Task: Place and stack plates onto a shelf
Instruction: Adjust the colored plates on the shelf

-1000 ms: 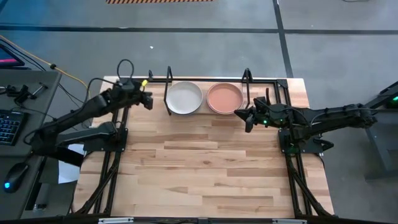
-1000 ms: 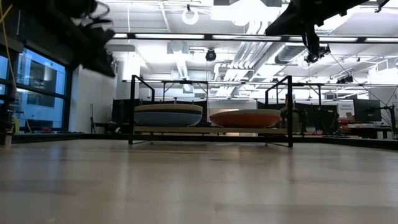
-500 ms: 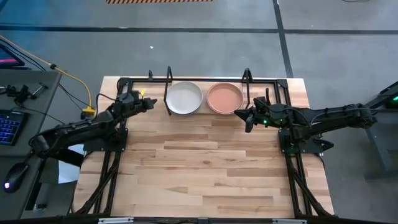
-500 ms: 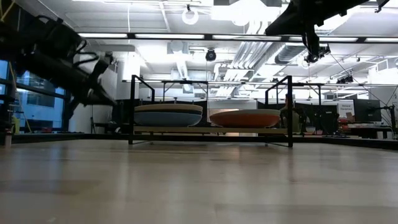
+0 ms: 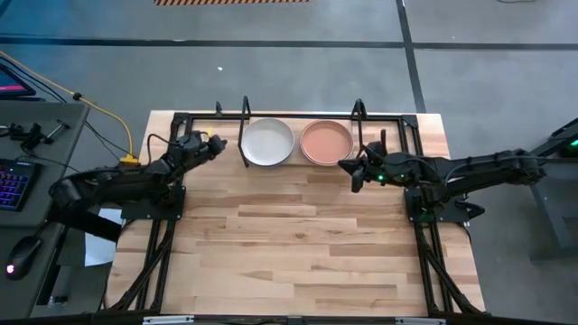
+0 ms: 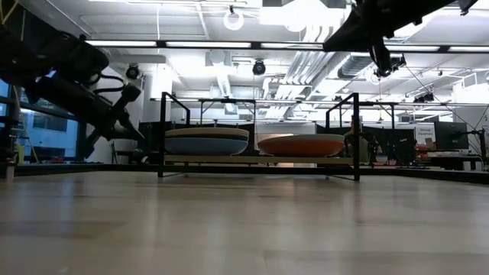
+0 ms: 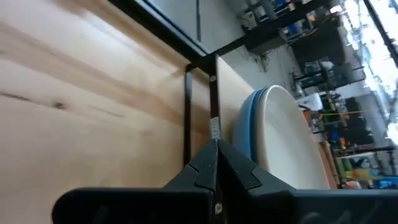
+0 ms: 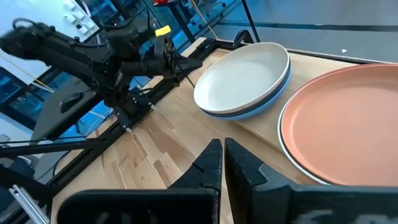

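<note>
The shelf (image 5: 244,116) stands at the table's far edge, its black frame holding two stacks. On the left stack the cream plate (image 5: 267,142) lies on the blue plate (image 8: 273,87). The terracotta pink plate (image 5: 326,142) tops the right stack, with a pale rim (image 8: 287,152) showing under it. In the low view both stacks (image 6: 206,141) (image 6: 302,143) rest on the shelf board (image 6: 260,160). My left gripper (image 5: 217,143) is shut, just left of the shelf, pointing at the cream stack (image 7: 280,137). My right gripper (image 5: 345,165) is shut, at the near right corner of the shelf, beside the terracotta plate (image 8: 348,118).
Bare butcher-block tabletop (image 5: 298,235) spreads from the shelf toward the near edge. Black arm stands (image 5: 149,203) (image 5: 438,208) sit at the left and right sides. A desk with a keyboard (image 5: 13,185) and mouse lies off the table's left.
My left arm has come down from high above the table to a low, level pose beside the shelf's left end, its gripper staying shut. My right gripper has edged slightly toward the table's left. The plates have kept still.
</note>
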### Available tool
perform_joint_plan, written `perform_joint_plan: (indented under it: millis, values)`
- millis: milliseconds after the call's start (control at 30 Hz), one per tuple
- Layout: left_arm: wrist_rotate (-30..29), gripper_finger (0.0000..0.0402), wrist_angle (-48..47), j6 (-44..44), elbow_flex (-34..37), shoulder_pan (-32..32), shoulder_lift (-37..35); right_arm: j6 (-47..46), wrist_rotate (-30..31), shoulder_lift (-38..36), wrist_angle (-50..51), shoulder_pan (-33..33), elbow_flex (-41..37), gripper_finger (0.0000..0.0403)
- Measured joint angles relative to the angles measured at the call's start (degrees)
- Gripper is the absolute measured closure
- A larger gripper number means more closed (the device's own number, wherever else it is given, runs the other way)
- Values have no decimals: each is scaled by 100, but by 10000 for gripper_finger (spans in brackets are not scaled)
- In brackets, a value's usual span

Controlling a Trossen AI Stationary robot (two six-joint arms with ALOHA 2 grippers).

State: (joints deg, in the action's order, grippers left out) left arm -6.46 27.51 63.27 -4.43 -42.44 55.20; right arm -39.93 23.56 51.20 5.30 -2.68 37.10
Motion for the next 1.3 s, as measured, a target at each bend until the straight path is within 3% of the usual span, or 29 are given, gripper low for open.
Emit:
perform_joint_plan:
  millis: [167, 500, 700, 1300]
  values:
    - [167, 401, 990, 254, -2, 2, 678, -37, -44, 134, -29, 0, 0, 403]
    - [447, 401, 2082, 593, -19, 2, 1809, -19, -136, 138, -37, 0, 0, 403]
    - [684, 401, 2084, 657, -306, 9, 2235, -17, -147, 138, -37, 0, 0, 403]
    - [859, 401, 2269, 701, -472, 133, 2423, -17, -145, 135, -37, 0, 0, 403]
